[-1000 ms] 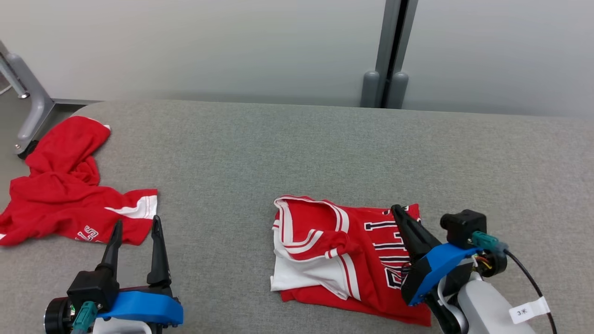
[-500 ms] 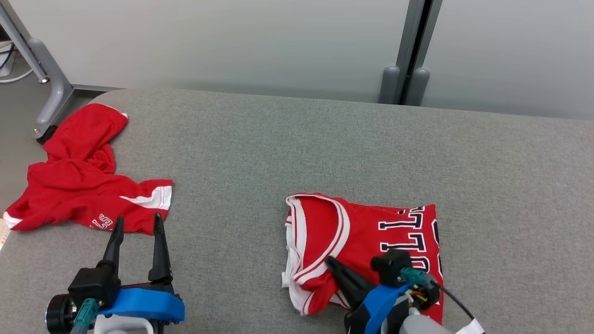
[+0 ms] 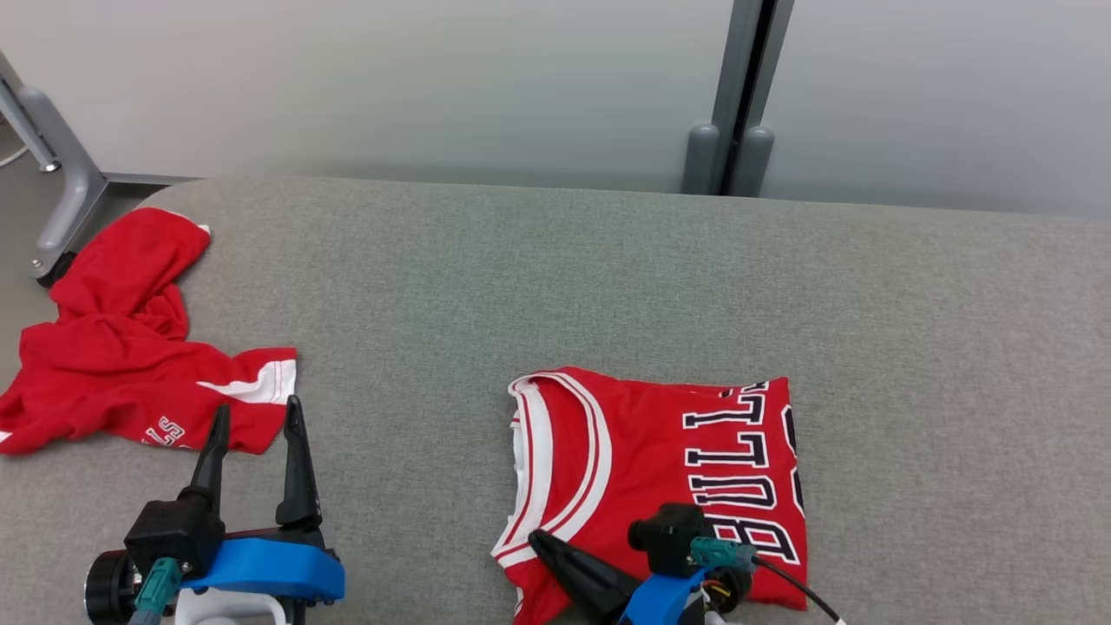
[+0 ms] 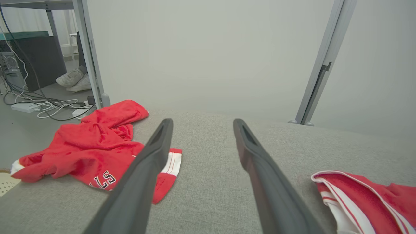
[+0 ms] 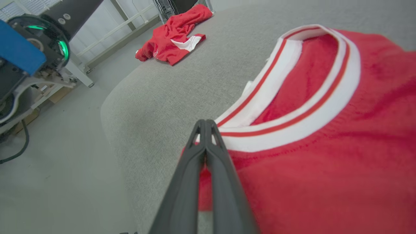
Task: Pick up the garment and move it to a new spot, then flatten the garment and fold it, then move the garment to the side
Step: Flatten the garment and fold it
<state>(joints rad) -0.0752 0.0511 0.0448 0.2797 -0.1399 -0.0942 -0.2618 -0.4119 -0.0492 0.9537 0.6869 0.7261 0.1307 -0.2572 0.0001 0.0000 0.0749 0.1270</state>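
Observation:
The garment point(image 3: 660, 451) is a red jersey with white trim and black lettering, lying flat and folded on the grey table point(image 3: 555, 278) near its front edge. Its neckline point(image 5: 292, 97) faces left. My right gripper point(image 3: 538, 542) is shut, fingers pressed together, low over the jersey's near left corner; its tips point(image 5: 205, 123) sit just by the white neck trim, with no cloth seen between them. My left gripper point(image 3: 256, 421) stands open at the lower left, nothing between its fingers point(image 4: 156, 146), pointing up the table beside a second red garment point(image 3: 121, 347).
The crumpled second red garment point(image 4: 91, 146) lies at the table's left end, partly over the edge. A grey post point(image 3: 733, 95) stands behind the table and a metal leg point(image 3: 61, 174) at the far left. Shoes point(image 4: 73, 79) and cables lie on the floor.
My shut right gripper has swept from the jersey's right side across to its near left corner. The rumpled white flap now lies flat. The head camera shifted; the left gripper stayed put.

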